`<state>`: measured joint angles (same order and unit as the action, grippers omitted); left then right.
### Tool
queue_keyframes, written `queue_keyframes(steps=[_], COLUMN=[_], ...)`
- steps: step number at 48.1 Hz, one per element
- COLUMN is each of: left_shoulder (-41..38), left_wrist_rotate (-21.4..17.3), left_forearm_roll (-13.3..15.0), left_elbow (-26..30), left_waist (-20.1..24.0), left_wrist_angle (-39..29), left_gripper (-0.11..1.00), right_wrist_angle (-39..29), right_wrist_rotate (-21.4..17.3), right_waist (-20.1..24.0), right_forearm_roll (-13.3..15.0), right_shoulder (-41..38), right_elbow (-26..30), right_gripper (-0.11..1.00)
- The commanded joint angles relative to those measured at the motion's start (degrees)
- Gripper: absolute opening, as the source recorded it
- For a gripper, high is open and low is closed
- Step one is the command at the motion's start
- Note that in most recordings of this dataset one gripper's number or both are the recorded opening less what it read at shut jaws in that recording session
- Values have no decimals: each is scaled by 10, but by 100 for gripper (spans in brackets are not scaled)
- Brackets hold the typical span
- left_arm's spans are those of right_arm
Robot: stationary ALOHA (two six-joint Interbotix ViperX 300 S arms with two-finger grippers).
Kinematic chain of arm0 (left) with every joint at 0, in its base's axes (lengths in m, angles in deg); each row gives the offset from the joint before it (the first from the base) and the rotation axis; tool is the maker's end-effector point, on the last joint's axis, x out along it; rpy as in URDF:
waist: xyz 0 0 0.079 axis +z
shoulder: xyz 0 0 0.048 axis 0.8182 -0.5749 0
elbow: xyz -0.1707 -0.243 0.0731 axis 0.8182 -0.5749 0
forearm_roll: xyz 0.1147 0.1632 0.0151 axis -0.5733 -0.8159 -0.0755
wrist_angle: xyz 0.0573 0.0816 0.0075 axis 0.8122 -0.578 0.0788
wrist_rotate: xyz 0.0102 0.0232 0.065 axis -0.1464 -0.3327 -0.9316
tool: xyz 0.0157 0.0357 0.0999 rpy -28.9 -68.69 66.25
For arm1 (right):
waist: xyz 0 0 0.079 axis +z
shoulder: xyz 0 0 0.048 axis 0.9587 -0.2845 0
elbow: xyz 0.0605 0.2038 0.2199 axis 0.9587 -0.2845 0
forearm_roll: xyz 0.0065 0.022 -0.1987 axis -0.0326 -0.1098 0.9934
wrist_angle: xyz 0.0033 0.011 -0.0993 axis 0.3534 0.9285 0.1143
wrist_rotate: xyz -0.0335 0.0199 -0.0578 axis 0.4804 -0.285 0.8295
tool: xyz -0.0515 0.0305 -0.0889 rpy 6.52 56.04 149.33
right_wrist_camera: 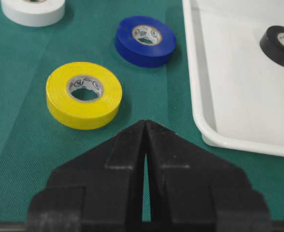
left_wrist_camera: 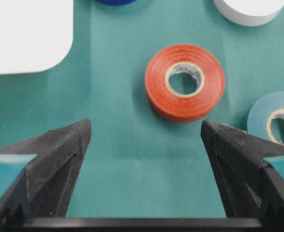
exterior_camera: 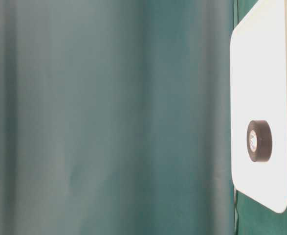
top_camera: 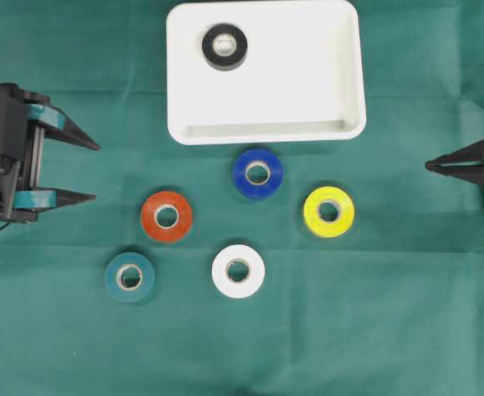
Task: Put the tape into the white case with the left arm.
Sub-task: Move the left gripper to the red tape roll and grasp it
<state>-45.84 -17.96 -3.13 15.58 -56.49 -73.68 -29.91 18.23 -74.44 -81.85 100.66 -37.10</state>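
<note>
The white case point(top_camera: 340, 91) stands at the back middle of the green cloth, with a black tape roll point(top_camera: 225, 46) lying flat in its left part. On the cloth in front lie an orange tape point(top_camera: 166, 216), a blue one point(top_camera: 257, 172), a yellow one point(top_camera: 329, 211), a white one point(top_camera: 238, 271) and a teal one point(top_camera: 129, 277). My left gripper point(top_camera: 96, 172) hangs at the left edge, open and empty, its tips facing the orange tape point(left_wrist_camera: 185, 82). My right gripper point(top_camera: 428, 165) rests at the right edge, shut and empty, behind the yellow tape point(right_wrist_camera: 83, 94).
The case's corner point(left_wrist_camera: 30, 36) shows at the upper left of the left wrist view, and its rim point(right_wrist_camera: 200, 116) lies left of my right gripper point(right_wrist_camera: 145, 122). The table-level view shows the case point(exterior_camera: 260, 63) with the black roll point(exterior_camera: 259, 141) and a green backdrop.
</note>
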Motion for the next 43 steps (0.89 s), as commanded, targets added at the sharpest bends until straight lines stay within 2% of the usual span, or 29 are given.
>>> queue_keyframes(steps=[1, 16, 43], left_shoulder=[-23, -117, -304], left_wrist_rotate=[1, 1, 0], left_forearm_roll=[0, 1, 0], left_elbow=[18, 55, 156], left_waist=[-4, -4, -5], left_wrist_angle=[22, 34, 30], left_gripper=[94, 94, 94], right_wrist_angle=[5, 4, 4], right_wrist_rotate=[-1, -1, -1], right_waist=[-1, -1, -1], right_forearm_roll=[1, 1, 1], right_shoulder=[-4, -4, -4], right_elbow=[5, 5, 5], right_gripper=[-9, -9, -9])
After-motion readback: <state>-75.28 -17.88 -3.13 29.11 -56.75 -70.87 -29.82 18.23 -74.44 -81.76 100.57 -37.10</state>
